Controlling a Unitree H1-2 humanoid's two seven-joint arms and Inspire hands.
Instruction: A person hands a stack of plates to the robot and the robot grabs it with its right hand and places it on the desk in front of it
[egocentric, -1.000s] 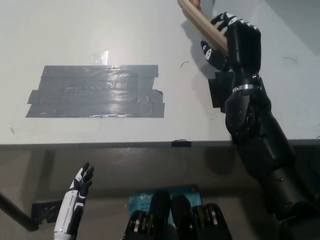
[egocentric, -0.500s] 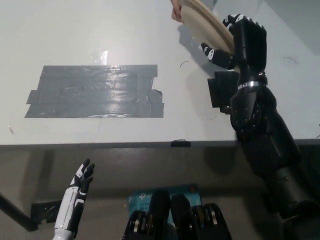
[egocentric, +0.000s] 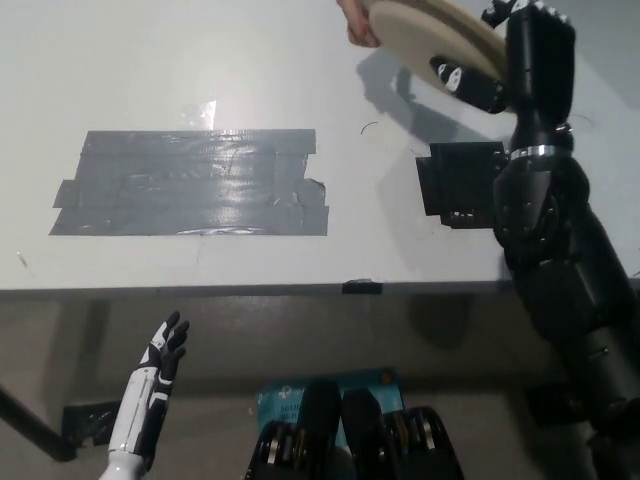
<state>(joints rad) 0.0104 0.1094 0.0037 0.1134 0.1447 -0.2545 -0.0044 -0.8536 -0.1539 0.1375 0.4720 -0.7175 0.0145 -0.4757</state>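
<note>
The black right hand (egocentric: 525, 55) clasps one edge of the stack of plates (egocentric: 425, 30) — fingers over the top, thumb beneath. The stack is tilted in the air above the far right of the desk (egocentric: 300, 80). A person's hand (egocentric: 357, 22) grips the opposite edge. The white left hand (egocentric: 165, 355) rests below the desk's near edge — fingers spread, holding nothing.

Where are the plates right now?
In the head view, the stack of plates is at the top right, above the desk, gripped by the right robot hand on its right side, with a person's hand on its left edge.
</note>
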